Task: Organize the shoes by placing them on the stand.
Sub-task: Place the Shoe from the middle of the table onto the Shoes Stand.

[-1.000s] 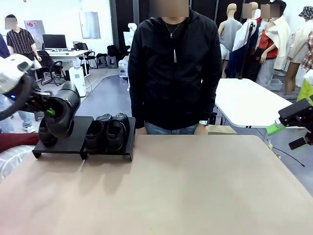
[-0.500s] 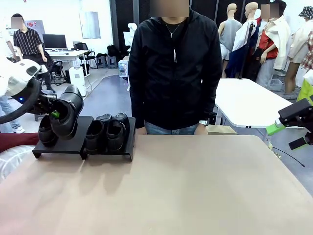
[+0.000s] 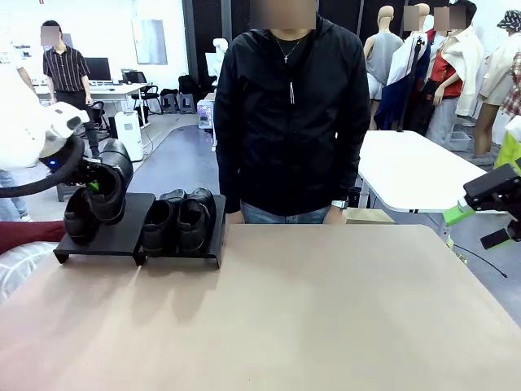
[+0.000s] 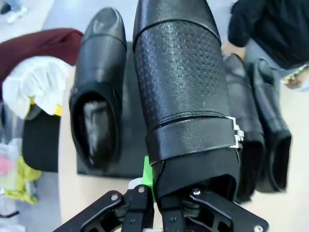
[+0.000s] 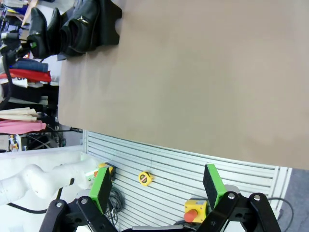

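Note:
My left gripper (image 3: 91,186) is shut on the heel end of a black glossy shoe (image 3: 108,186), holding it tilted with the toe up over the stand's (image 3: 122,243) left panel. In the left wrist view this held shoe (image 4: 183,87) covers the bare strip of the panel (image 4: 128,125) beside another shoe (image 4: 99,92) lying at the far left. Two shoes (image 3: 177,218) sit side by side on the right panel. Whether the held shoe touches the stand I cannot tell. My right gripper (image 3: 493,213) hangs open off the table's right edge, its green pads (image 5: 101,188) wide apart.
A person in a black jacket (image 3: 289,114) stands at the far edge of the tan table (image 3: 309,309), hands low behind it. A white table (image 3: 415,167) stands behind on the right. Red and white cloth (image 4: 43,72) lies left of the stand.
The left arm has carried the held shoe back and down toward the stand's left panel, beside the far-left shoe. The right arm and the person have not moved.

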`<state>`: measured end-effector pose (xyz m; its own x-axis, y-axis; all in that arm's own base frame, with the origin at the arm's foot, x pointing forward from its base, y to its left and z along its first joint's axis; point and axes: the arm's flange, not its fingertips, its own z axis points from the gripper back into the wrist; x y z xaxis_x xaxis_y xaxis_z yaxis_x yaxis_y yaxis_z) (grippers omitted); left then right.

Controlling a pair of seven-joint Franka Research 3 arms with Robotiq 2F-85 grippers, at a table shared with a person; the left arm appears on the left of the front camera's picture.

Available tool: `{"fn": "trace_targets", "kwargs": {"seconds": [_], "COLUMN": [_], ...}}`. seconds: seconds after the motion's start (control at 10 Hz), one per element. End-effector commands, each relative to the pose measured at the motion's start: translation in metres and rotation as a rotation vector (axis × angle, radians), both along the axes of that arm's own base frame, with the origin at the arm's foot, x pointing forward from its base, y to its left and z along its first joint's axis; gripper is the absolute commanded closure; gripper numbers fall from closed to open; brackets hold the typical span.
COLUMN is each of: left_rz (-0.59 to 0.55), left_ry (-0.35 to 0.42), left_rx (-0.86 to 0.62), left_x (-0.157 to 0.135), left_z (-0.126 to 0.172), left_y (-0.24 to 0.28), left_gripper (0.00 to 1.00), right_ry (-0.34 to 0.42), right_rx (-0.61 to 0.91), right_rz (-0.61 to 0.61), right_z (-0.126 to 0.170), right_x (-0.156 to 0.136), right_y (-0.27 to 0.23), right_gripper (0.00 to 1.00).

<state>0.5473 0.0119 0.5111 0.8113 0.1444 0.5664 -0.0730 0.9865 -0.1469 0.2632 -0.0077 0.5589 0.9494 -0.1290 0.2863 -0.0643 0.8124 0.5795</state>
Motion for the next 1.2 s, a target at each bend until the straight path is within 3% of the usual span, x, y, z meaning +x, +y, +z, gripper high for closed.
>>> {"fn": "trace_targets", "kwargs": {"seconds": [0.0, 0.3, 0.6, 0.7, 0.8, 0.9, 1.1], "left_rz": [0.012, 0.016, 0.004, 0.013, 0.014, 0.015, 0.008], "left_ry": [0.034, 0.147, 0.206, 0.219, 0.214, 0.201, 0.179], "left_rx": [0.036, 0.053, 0.057, 0.057, 0.055, 0.054, 0.048], "left_x": [0.032, 0.063, 0.068, 0.073, 0.074, 0.074, 0.071], "left_z": [-0.006, -0.034, -0.048, -0.053, -0.055, -0.054, -0.052], "left_y": [-0.011, -0.013, -0.011, -0.01, -0.01, -0.011, -0.01], "left_gripper": [1.0, 1.0, 1.0, 0.89, 0.33, 0.0, 0.0], "right_ry": [-0.019, -0.019, -0.019, -0.019, -0.019, -0.019, -0.019], "right_rx": [0.028, 0.028, 0.028, 0.028, 0.028, 0.028, 0.028], "right_rz": [0.028, 0.028, 0.028, 0.028, 0.028, 0.028, 0.028], "right_z": [0.001, 0.001, 0.001, 0.001, 0.001, 0.001, 0.001], "right_x": [0.001, 0.001, 0.001, 0.001, 0.001, 0.001, 0.001], "right_y": [0.0, 0.0, 0.0, 0.0, 0.0, 0.0, 0.0], "right_gripper": [0.0, 0.0, 0.0, 0.0, 0.0, 0.0, 0.0]}}
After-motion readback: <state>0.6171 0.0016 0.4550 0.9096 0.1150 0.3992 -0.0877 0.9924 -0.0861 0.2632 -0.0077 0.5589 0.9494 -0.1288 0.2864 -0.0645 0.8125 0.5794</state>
